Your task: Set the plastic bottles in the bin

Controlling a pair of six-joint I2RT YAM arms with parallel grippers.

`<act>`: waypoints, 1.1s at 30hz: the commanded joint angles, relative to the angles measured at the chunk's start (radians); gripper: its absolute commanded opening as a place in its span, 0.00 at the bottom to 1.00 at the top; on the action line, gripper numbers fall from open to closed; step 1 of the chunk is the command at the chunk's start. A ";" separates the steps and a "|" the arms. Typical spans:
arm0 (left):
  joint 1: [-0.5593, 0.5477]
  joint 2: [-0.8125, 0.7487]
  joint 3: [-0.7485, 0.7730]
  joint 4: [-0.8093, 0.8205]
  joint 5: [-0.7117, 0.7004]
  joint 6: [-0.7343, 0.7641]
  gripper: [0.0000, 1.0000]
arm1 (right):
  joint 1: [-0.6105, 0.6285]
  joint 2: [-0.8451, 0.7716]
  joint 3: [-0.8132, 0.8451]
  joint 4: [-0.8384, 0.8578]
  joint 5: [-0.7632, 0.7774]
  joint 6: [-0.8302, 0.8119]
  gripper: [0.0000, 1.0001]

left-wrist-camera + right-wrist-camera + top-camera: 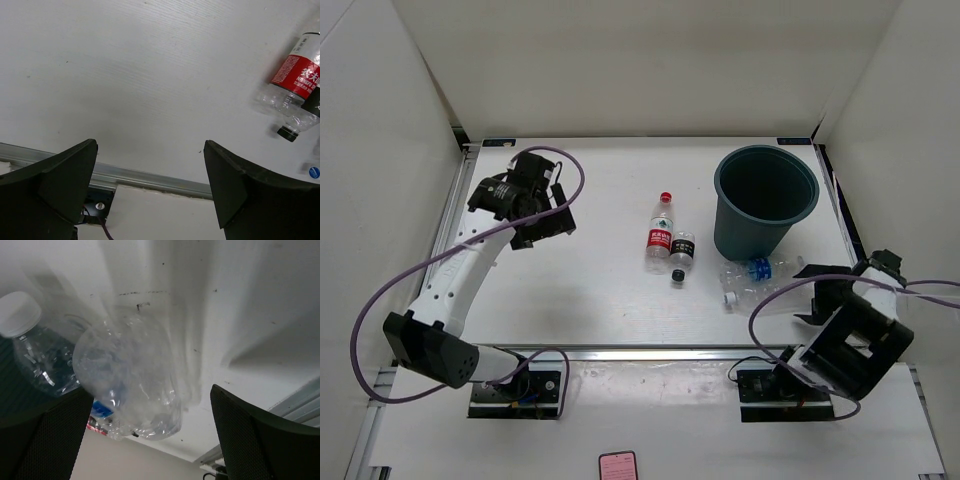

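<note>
- Step: first pick. R gripper is wide and empty, lined up on clear bottle lying on table near bin.
- L gripper is wide, idle, holds nothing.
- Red bottle and black bottle lie mid-table, none binned.
- Next: R fwd, close on body, lift over rim.

red-labelled bottle, white Chinese characters and "NONGFU S…" on its label, partly cut off
</note>
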 commanded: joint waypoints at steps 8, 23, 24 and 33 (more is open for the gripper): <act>-0.002 0.053 -0.007 -0.029 -0.051 -0.017 1.00 | 0.131 0.164 0.052 0.048 -0.032 -0.073 1.00; -0.002 0.090 0.023 -0.041 -0.082 -0.026 1.00 | 0.215 0.167 0.165 -0.158 0.153 -0.096 0.48; -0.002 0.090 0.023 -0.032 -0.082 -0.026 1.00 | 0.215 0.128 0.193 -0.220 0.178 -0.122 0.43; -0.002 0.072 0.033 -0.032 -0.082 -0.035 1.00 | 0.417 -0.166 0.525 -0.549 0.235 -0.141 0.33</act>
